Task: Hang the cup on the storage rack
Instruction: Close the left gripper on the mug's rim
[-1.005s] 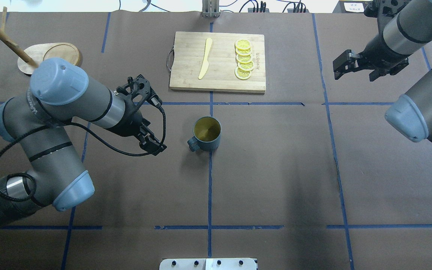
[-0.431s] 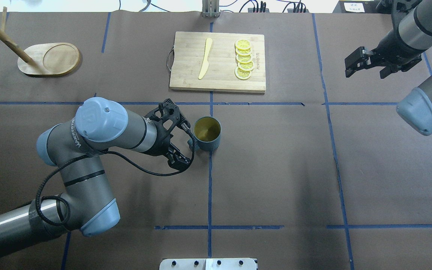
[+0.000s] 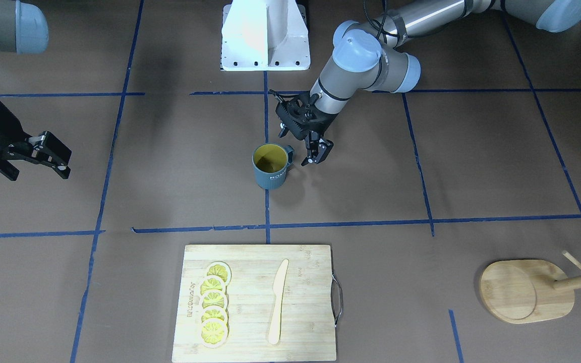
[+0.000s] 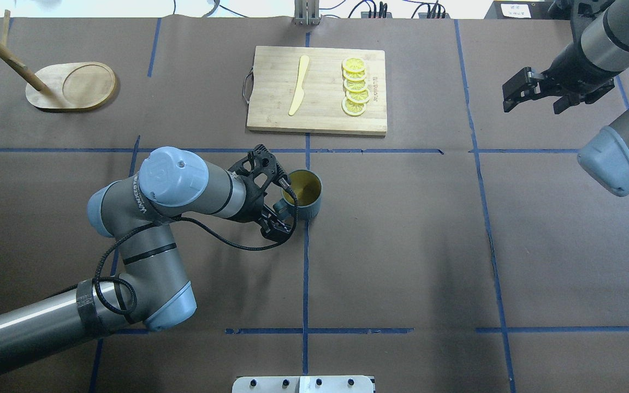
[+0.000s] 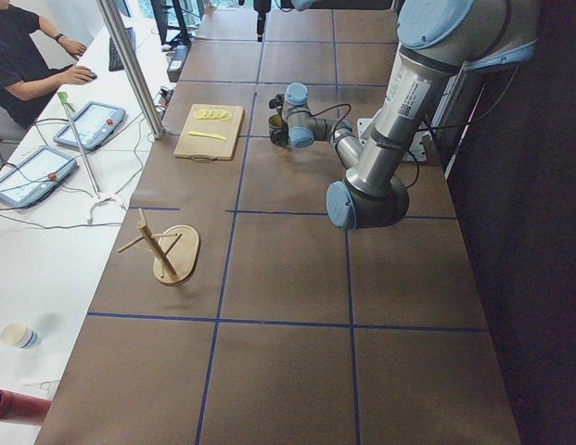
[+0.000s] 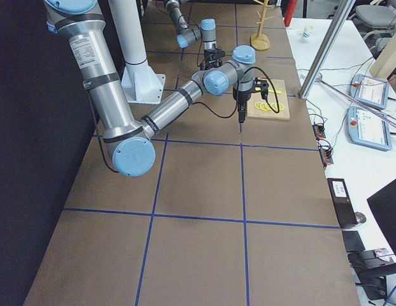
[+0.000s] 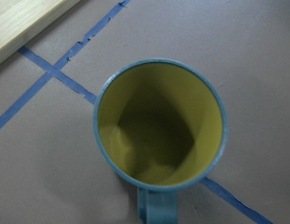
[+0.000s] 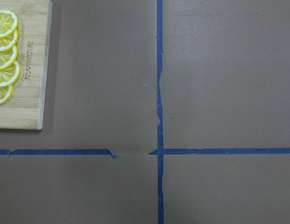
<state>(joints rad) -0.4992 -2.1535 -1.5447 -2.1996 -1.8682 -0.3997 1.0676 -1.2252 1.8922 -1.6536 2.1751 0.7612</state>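
Note:
The cup (image 4: 304, 192) stands upright at the table's middle, dark grey-blue with a yellow inside; it also shows in the front view (image 3: 270, 169). Its handle (image 4: 279, 206) points toward my left arm. My left gripper (image 4: 277, 229) is open and empty, right beside the handle, also seen in the front view (image 3: 317, 154). The left wrist view looks straight down into the cup (image 7: 159, 126); no fingers show there. The storage rack (image 4: 71, 86) stands at the far left, its post leaning out of the overhead view. My right gripper (image 4: 514, 93) is open and empty at the far right.
A bamboo cutting board (image 4: 317, 90) lies beyond the cup with several lemon slices (image 4: 355, 86) and a wooden knife (image 4: 298, 84). Blue tape lines cross the brown table cover. An operator sits past the table's far side in the left view (image 5: 23, 69).
My left arm has swung right, bringing its gripper from well left of the cup to beside its handle. My right gripper drew back toward the far right edge, then held still.

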